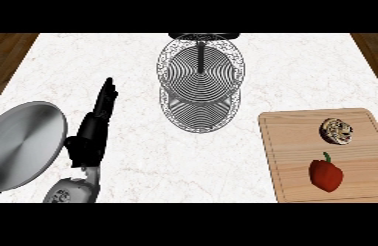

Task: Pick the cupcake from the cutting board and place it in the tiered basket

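Only 1 hand is seen in the head view: the left hand (94, 124), shown at the left of the view. It is held edge-on, with its black fingers (108, 93) stretched straight and pointed away up the view. The thumb is seen low at its side. Its grey forearm (72, 191) is cut off by the lower edge.

counter (295, 70) – white marble | cutting board (295, 155) – light wood | pepper (325, 176) – red | robot hand (94, 125) – black

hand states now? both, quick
Left hand: open, fingers straight, holding nothing, beside the metal lid.
Right hand: not in view.
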{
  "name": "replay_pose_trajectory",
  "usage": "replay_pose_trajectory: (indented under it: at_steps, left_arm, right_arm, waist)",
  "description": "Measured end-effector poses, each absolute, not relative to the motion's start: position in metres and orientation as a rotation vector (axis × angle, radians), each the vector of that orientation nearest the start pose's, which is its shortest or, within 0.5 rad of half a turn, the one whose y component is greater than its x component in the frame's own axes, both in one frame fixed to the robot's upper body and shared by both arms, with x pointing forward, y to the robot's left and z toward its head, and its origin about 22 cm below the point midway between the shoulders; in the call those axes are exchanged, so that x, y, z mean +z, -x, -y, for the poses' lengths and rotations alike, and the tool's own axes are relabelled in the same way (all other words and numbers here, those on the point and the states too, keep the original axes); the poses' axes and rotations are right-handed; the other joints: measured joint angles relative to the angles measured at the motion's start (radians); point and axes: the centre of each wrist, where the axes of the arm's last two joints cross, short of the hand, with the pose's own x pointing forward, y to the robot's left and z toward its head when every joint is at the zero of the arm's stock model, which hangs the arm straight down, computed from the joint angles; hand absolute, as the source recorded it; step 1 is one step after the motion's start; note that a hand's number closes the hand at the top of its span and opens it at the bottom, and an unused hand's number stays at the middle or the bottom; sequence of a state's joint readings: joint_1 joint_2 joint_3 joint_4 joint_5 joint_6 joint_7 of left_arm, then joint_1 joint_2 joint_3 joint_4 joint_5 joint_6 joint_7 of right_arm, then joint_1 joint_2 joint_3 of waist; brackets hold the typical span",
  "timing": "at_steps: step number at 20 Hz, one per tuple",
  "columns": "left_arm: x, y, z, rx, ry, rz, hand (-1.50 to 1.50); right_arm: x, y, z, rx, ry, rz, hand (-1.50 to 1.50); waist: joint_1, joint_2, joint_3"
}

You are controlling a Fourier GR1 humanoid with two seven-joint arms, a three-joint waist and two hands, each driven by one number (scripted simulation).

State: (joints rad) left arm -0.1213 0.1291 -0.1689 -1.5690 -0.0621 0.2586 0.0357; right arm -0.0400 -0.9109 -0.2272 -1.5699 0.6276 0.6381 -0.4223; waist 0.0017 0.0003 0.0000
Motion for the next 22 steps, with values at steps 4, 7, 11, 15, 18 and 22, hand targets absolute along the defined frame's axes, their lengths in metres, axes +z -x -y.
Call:
replay_pose_trajectory:
  at_steps: [4,7,11,15,18,22]
  left_arm:
    - [0.035,-0.267,-0.207,-0.107,-0.192,1.657,0.0]
    - [0.035,-0.268,-0.204,-0.106,-0.189,1.658,0.0]
    - [0.037,-0.267,-0.205,-0.112,-0.194,1.657,0.0]
    - [0.025,-0.267,-0.206,-0.113,-0.193,1.664,0.0]
    - [0.031,-0.268,-0.202,-0.117,-0.188,1.663,0.0]
    - [0.032,-0.265,-0.204,-0.108,-0.185,1.668,0.0]
  right_arm:
    - [0.173,-0.247,0.432,1.488,0.666,1.208,-1.5]
    - [0.164,-0.254,0.435,1.473,0.697,1.191,-1.5]
    - [0.146,-0.258,0.438,1.437,0.717,1.171,-1.5]
    - [0.135,-0.263,0.451,1.422,0.697,1.149,-1.5]
    - [0.13,-0.269,0.449,1.421,0.673,1.136,-1.5]
    - [0.117,-0.268,0.449,1.428,0.644,1.149,-1.5]
  waist:
    - [0.0,0.0,0.0]
    - [0.001,0.0,0.0]
    - [0.001,0.0,0.0]
    - [0.001,0.0,0.0]
    - [0.001,0.0,0.0]
    - [0.001,0.0,0.0]
